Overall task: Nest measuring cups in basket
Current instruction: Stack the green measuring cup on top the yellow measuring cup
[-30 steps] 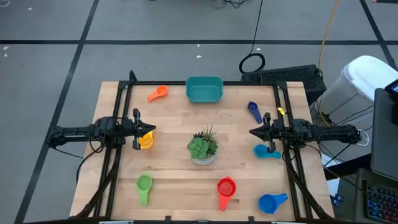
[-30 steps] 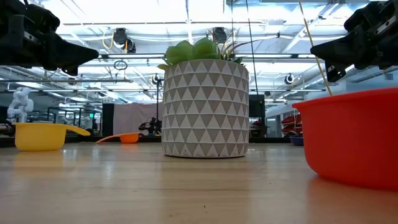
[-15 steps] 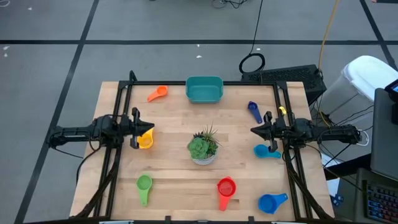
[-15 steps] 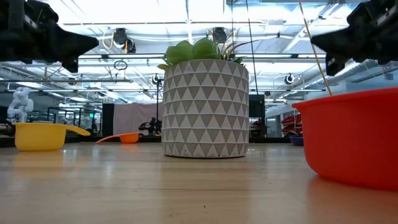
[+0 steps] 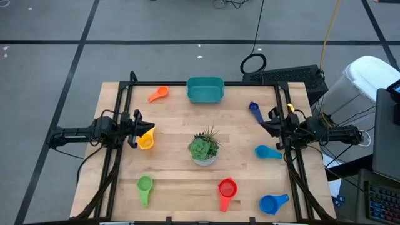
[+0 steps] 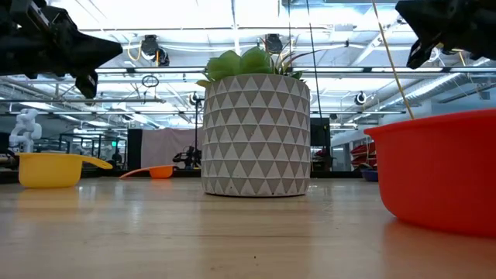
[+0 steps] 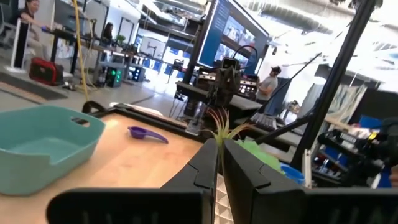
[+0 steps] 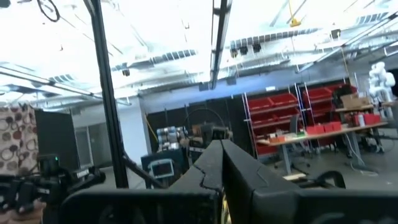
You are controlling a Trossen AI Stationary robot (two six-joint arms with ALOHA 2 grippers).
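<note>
The teal basket [image 5: 205, 89] sits at the table's far edge, with nothing in it [image 7: 43, 146]. Measuring cups lie scattered on the wood: orange [image 5: 159, 94], yellow [image 5: 145, 140], green [image 5: 145, 186], red [image 5: 227, 190], blue [image 5: 272, 203], light blue [image 5: 267, 152] and dark blue [image 5: 255, 111]. My left gripper [image 5: 136, 128] hovers shut at the left side, well above the yellow cup [image 6: 50, 169], pointing toward the table's middle [image 7: 219, 148]. My right gripper [image 5: 267, 122] is shut at the right side, tipped upward [image 8: 217, 149], high above the table [image 6: 404, 14]. Neither gripper holds anything.
A green succulent in a patterned white pot [image 5: 204, 149] stands at the table's middle, between the two arms [image 6: 254, 136]. Black frame rails [image 5: 122, 119] run along the table's left, right and far sides. Bare wood lies around the pot and in front of the basket.
My right gripper has tipped upward and risen, drawing back a little toward the table's right edge, so the light blue cup now shows in full. My left gripper has rolled about its own pointing line without leaving its place. Both stayed shut. No cup has moved.
</note>
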